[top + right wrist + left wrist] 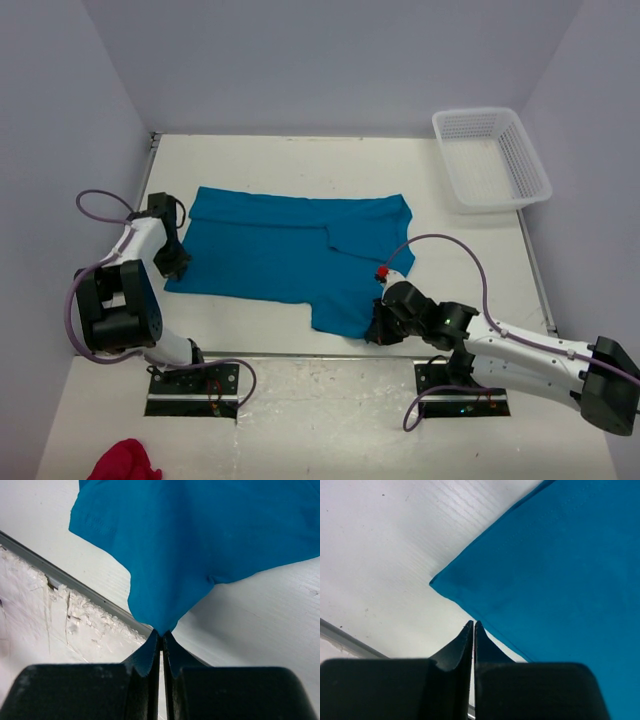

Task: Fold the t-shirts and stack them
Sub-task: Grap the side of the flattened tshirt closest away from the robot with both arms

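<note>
The soft teal t-shirt (285, 250) lies spread flat on my white desk (300, 165). My right claw (161, 634) pinches its near corner, the cloth tenting up to the tips. My left claw (473, 625) is pressed together at the left hem (cloth caught or not, I cannot tell).

Plain pale lavender walls (330, 60) enclose a white table (300, 160) on three sides under even light.
</note>
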`<action>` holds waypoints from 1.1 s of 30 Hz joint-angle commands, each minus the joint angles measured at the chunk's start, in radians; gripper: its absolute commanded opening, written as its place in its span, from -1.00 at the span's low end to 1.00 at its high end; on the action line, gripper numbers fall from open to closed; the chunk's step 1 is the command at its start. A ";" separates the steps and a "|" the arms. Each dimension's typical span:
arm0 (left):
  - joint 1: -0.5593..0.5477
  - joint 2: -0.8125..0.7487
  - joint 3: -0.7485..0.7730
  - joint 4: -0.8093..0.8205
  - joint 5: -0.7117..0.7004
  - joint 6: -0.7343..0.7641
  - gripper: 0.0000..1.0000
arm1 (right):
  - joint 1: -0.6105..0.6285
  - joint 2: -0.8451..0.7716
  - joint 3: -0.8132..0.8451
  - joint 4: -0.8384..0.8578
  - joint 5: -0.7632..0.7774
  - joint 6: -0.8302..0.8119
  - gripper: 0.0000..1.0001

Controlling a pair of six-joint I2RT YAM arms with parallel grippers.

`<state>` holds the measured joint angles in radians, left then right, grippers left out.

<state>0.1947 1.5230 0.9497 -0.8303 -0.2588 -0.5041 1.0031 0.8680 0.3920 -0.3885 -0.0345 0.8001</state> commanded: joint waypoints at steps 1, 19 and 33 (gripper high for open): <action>-0.005 -0.027 0.021 -0.059 -0.025 -0.013 -1.00 | 0.006 -0.001 0.039 0.023 0.031 0.004 -1.00; 0.081 0.109 -0.002 0.045 0.023 0.052 -0.34 | 0.006 -0.058 0.010 0.033 0.013 -0.010 -1.00; 0.140 0.186 -0.003 0.126 0.061 0.084 -0.28 | 0.006 -0.067 0.004 0.031 0.002 -0.009 -1.00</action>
<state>0.3035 1.6650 0.9565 -0.8074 -0.2150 -0.4419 1.0031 0.8154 0.3923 -0.3805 -0.0376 0.7986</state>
